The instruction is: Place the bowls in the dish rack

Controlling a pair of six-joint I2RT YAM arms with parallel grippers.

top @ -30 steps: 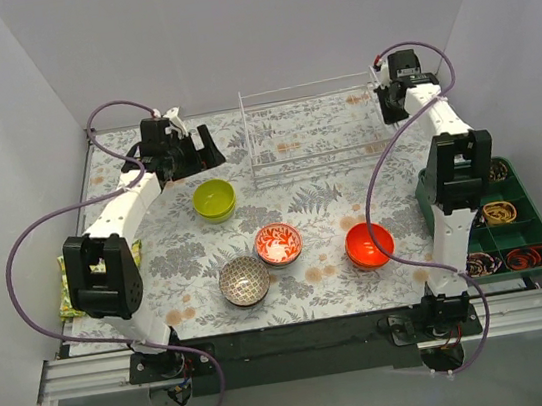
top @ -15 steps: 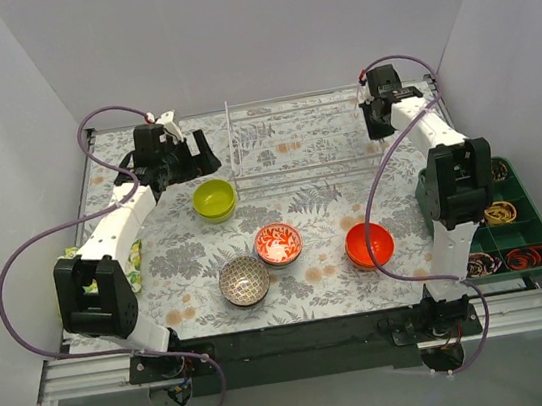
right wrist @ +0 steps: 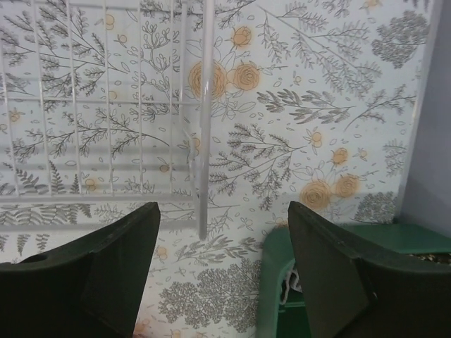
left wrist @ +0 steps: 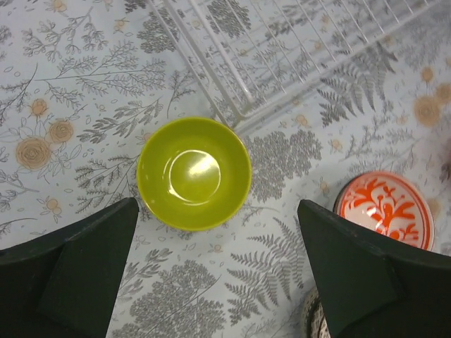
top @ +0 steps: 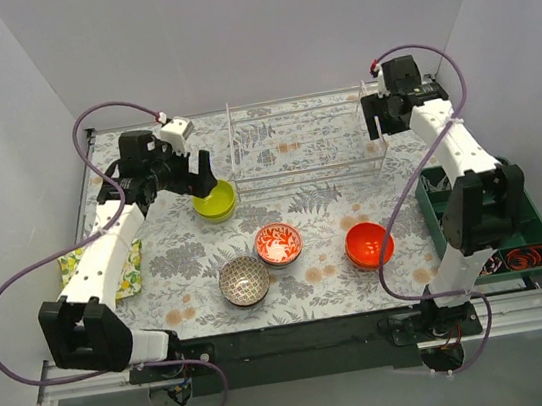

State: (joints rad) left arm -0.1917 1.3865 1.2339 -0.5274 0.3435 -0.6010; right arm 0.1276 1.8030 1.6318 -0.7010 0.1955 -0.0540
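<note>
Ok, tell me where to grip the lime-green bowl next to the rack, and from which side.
Probably best to pinch its rim from straight above, one jaw inside, one outside. The lime-green bowl sits upright, mouth up. Take the rim on the side away from the dish rack, whose corner stands close beside it.

The left arm (top: 106, 251) rose from its near-left base and extended toward the far left, wrist bent over. The left gripper (top: 199, 181) pointed down at a slant, jaws spread wide. The right arm (top: 457, 145) extended up the right side to the far end. The right gripper (top: 378, 125) faced down, jaws wide apart.
</note>
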